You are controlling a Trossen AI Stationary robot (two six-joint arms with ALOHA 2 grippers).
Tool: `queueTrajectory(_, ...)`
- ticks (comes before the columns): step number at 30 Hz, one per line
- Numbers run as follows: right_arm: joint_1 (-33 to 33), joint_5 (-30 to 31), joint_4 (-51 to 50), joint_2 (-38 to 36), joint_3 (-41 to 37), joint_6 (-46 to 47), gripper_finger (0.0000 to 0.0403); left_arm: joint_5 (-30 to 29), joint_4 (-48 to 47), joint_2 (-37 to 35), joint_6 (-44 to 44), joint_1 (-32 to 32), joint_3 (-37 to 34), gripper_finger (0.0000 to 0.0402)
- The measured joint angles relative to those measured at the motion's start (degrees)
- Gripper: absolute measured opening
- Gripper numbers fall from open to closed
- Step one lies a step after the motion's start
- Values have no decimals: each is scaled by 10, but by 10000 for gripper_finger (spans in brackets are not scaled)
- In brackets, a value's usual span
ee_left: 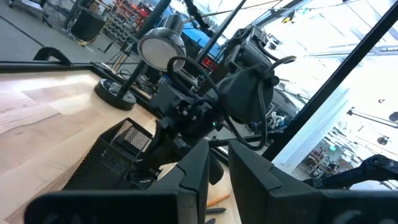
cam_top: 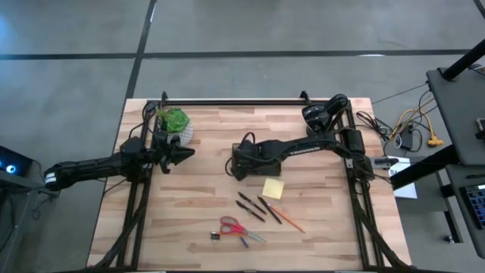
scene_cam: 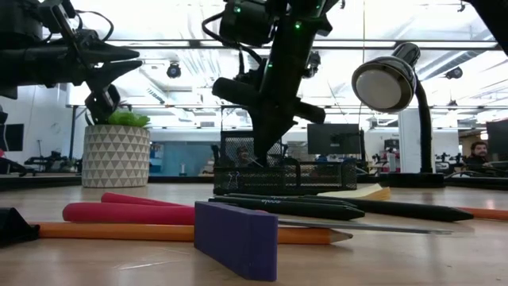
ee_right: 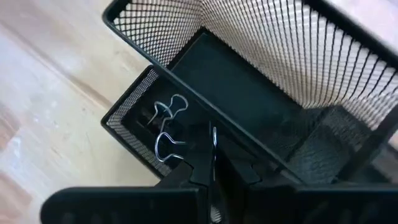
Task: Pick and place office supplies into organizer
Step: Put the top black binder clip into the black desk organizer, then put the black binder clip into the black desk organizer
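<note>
The organizer [cam_top: 244, 161] is a black wire-mesh tray with a large and a small compartment; two binder clips [ee_right: 166, 127] lie in the small one. My right gripper [ee_right: 211, 163] hangs over that small compartment, pointing down, shut on a clip. A yellow sticky-note pad [cam_top: 273, 188], black pens [cam_top: 254, 206], an orange pencil [cam_top: 288, 218], red-handled scissors [cam_top: 233, 226] and a small dark clip [cam_top: 215, 236] lie flat on the table nearer the front. My left gripper [cam_top: 188, 154] waits above the table left of the organizer, its fingers a narrow gap apart. My right gripper pinches a binder clip between its two fingertips from above, pointing down into the organizer's small compartment. Only the clip's thin silver wire handle [ee_right: 214, 138] sticks out past the fingers; the fingers hide the rest. Whether the clip touches the compartment floor cannot be told.
A green plant in a white patterned pot [cam_top: 174, 123] stands at the far left, close to my left gripper. A black desk lamp [scene_cam: 386, 83] stands at the far right, behind the organizer. Bare wood lies at the table's near left.
</note>
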Motion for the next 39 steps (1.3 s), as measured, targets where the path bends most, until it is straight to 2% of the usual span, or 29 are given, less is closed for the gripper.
queueTrajectory(3,-6,-19,2,0,0,31,8,0,0,0,0,0,0,44)
queueTrajectory(10,-6,-18,13,10,0,32,22,0,0,0,0,0,0,44)
queueTrajectory(19,1,-10,23,11,0,39,128,0,0,0,0,0,0,45)
queueTrajectory(22,18,-14,59,11,7,-35,153,0,0,0,0,0,0,45)
queueTrajectory(24,38,-39,81,10,13,-102,162,0,0,0,0,0,0,44)
queueTrajectory(27,72,-84,92,9,21,-199,166,0,0,0,1,0,0,45)
queueTrajectory(31,110,-86,90,9,22,-250,160,-1,1,-1,31,0,0,44)
queueTrajectory(34,131,-86,87,9,22,-215,153,-4,30,-2,22,0,0,44)
queueTrajectory(39,168,-85,86,9,25,-92,143,-2,107,-3,-31,0,3,45)
